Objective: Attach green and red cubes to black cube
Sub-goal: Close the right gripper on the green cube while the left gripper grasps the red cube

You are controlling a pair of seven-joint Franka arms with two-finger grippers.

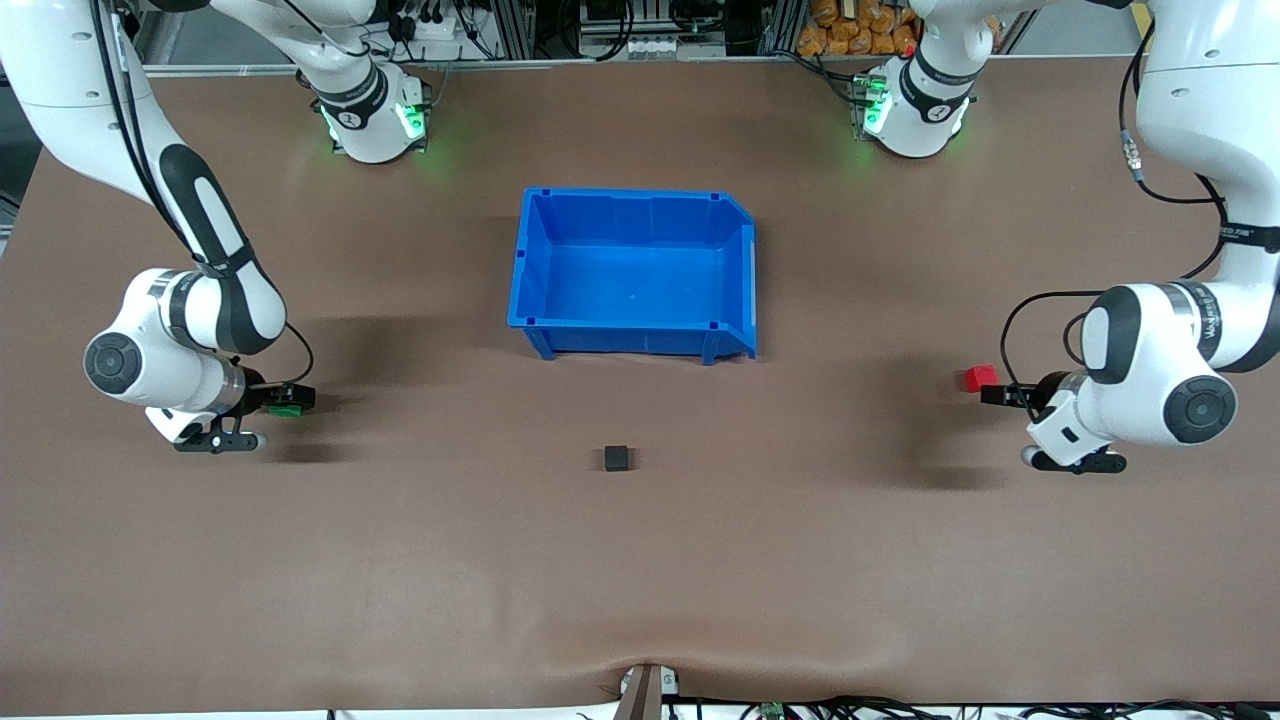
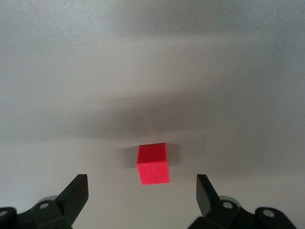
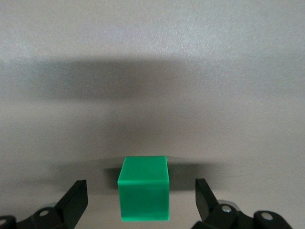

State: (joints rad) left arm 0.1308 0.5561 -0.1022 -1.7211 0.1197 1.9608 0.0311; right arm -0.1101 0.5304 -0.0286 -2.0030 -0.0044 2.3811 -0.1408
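Observation:
The black cube [image 1: 617, 458] sits alone on the brown table, nearer the front camera than the blue bin. At the right arm's end of the table lies the green cube [image 1: 288, 409] [image 3: 144, 194]. My right gripper [image 1: 290, 398] [image 3: 141, 199] is low around it and open, with a finger on each side and neither touching. The red cube [image 1: 981, 377] [image 2: 153, 164] rests at the left arm's end. My left gripper [image 1: 997, 393] [image 2: 141, 192] is open just short of it, and the cube lies ahead of its fingertips [image 2: 76, 193].
An empty blue bin [image 1: 530, 270] stands at the table's middle, farther from the front camera than the black cube. Both arm bases are along the table's back edge. A small fixture [image 1: 645, 690] sits at the near edge.

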